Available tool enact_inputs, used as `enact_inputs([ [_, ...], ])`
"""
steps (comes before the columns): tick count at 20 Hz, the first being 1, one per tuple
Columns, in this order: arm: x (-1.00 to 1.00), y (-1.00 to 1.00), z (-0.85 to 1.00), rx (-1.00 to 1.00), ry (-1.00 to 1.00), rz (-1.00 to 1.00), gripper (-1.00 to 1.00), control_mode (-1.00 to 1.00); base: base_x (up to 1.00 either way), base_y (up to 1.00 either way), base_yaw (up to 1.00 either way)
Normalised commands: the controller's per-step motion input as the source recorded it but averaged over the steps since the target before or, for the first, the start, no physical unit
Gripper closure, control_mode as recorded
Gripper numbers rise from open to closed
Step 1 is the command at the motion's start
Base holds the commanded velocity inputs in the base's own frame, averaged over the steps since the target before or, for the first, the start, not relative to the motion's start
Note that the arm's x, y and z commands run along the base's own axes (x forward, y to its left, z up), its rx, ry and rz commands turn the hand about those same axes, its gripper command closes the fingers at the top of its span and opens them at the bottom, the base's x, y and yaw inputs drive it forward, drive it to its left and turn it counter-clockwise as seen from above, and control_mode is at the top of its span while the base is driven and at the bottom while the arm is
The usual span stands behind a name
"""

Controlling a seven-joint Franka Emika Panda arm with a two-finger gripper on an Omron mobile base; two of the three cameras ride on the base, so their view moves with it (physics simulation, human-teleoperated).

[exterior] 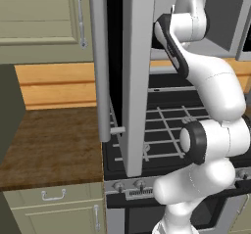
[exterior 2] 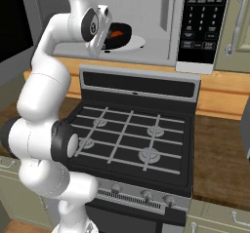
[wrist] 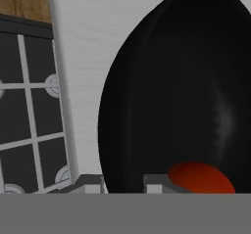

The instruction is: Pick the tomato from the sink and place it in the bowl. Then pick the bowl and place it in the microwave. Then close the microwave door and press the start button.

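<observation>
1. Inside the microwave [exterior 2: 156,12], the bowl [exterior 2: 119,33] sits on the white turntable, tomato [wrist: 200,178] in it.
2. Gripper [wrist: 125,186] fingers pinch the bowl's rim.
3. Microwave door [exterior: 135,76] stands open.

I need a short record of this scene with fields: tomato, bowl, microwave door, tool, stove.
tomato: lies in the bowl
bowl: black, inside the microwave on the white turntable
microwave door: open
tool: shut on the bowl's rim
stove: below the microwave, nothing on its grates
</observation>
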Motion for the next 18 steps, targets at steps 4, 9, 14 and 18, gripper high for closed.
enact_inputs([
  [4, 0.00, 0.00, 0.00, 0.00, 0.00, 0.00, 1.00, -1.00, 0.00, 0.00, 0.00],
  [9, 0.00, 0.00, 0.00, 0.00, 0.00, 0.00, -1.00, -1.00, 0.00, 0.00, 0.00],
  [14, 0.00, 0.00, 0.00, 0.00, 0.00, 0.00, -1.00, -1.00, 0.00, 0.00, 0.00],
  [18, 0.00, 0.00, 0.00, 0.00, 0.00, 0.00, -1.00, -1.00, 0.00, 0.00, 0.00],
])
